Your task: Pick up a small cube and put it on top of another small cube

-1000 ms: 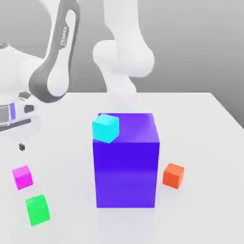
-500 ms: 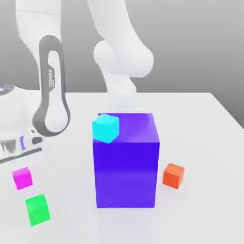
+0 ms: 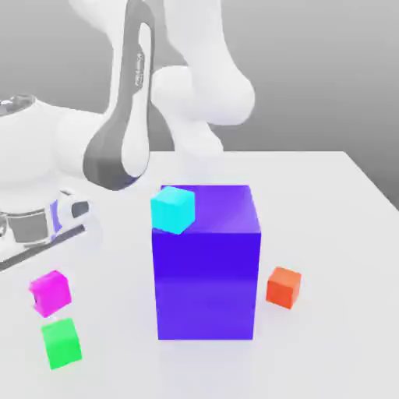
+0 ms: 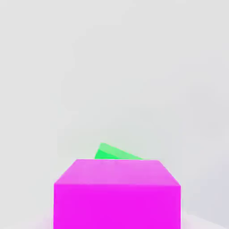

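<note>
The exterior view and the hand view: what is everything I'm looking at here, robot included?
Magenta small cube: one, magenta-pink, tilted, near the exterior view's left edge, just above the green one; large in the hand view.
Green small cube: one, green, front left corner area.
Orange-red small cube: one, orange-red, right of the big block.
Big block: one, blue-purple, centre.
Cyan cube: one, cyan, at the block's upper left corner.
Table: one, white.
Robot arm: one, white and grey, behind and left.

The small cube point(image 3: 50, 293) now sits tilted and slightly toward 3 o'clock of its earlier spot, closer above the green cube point(image 3: 61, 343); the arm has swung rightward.
</note>
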Available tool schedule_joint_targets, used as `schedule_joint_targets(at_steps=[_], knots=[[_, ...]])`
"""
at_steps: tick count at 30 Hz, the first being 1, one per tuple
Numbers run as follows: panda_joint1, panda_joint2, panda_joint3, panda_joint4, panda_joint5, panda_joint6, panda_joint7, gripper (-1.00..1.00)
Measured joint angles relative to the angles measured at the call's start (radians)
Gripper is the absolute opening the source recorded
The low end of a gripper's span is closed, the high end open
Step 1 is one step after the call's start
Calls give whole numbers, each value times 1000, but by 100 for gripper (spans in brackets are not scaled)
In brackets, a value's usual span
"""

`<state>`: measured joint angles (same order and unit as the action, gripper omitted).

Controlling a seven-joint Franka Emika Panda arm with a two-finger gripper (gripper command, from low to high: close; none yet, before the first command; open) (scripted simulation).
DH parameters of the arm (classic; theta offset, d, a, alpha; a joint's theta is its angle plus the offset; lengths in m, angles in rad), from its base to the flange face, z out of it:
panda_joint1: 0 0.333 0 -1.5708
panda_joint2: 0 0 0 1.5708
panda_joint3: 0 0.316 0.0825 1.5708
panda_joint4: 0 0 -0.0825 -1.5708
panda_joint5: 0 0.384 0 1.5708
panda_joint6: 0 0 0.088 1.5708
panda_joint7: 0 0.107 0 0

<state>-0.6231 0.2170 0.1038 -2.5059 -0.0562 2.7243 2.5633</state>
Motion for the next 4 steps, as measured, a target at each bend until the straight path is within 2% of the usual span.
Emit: schedule_joint_targets(at_steps=[1, 2, 4], knots=[[6, 35, -6, 2, -10, 32, 7, -100], [8, 53, -8, 4, -14, 48, 10, 100], [8, 53, -8, 4, -14, 48, 10, 100]])
